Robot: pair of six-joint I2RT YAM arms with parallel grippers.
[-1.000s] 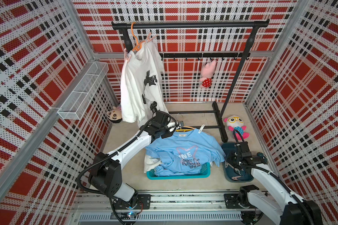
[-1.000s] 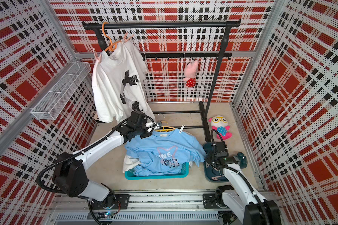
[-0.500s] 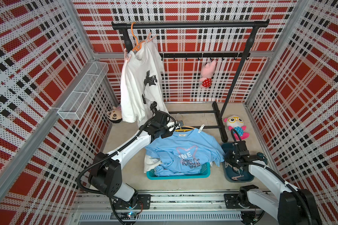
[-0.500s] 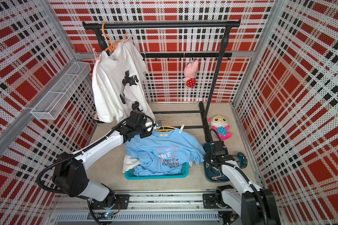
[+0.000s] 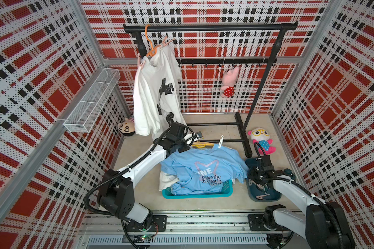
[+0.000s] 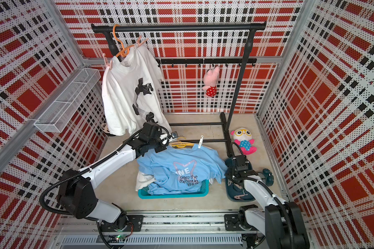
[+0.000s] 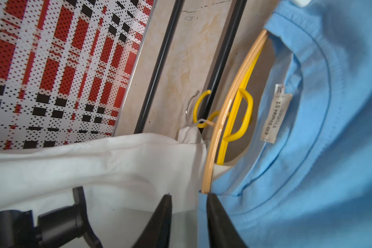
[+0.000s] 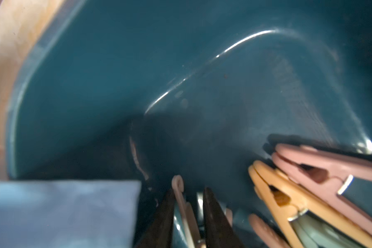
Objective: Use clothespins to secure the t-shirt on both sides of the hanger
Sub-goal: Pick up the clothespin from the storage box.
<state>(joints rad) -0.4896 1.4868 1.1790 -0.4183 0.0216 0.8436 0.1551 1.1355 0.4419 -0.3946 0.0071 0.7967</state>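
Observation:
A light-blue t-shirt (image 5: 203,170) (image 6: 179,168) lies over a teal basket (image 5: 197,194). A beige hanger (image 7: 228,120) sits in its neck, next to a yellow one. A white clothespin (image 5: 220,141) (image 6: 200,141) stands on the shirt's right shoulder. My left gripper (image 7: 188,195) (image 5: 189,141) is open at the hanger's left end, with one fingertip against the blue shoulder. My right gripper (image 8: 189,190) is down inside the dark teal bin (image 5: 266,196), part open around a pale pink clothespin (image 8: 182,199). A beige (image 8: 275,193) and a pink clothespin (image 8: 322,165) lie beside it.
A white t-shirt (image 5: 153,97) hangs on an orange hanger from the black rack (image 5: 209,28), pegged at both shoulders, with its hem against my left arm. Plush toys sit by the rack foot (image 5: 260,140), on the hook rail (image 5: 229,83) and at the left wall (image 5: 125,128). A wire shelf (image 5: 91,101) juts from that wall.
My left gripper's jaws have parted at the hanger's left end. My right gripper has shifted slightly inside the bin.

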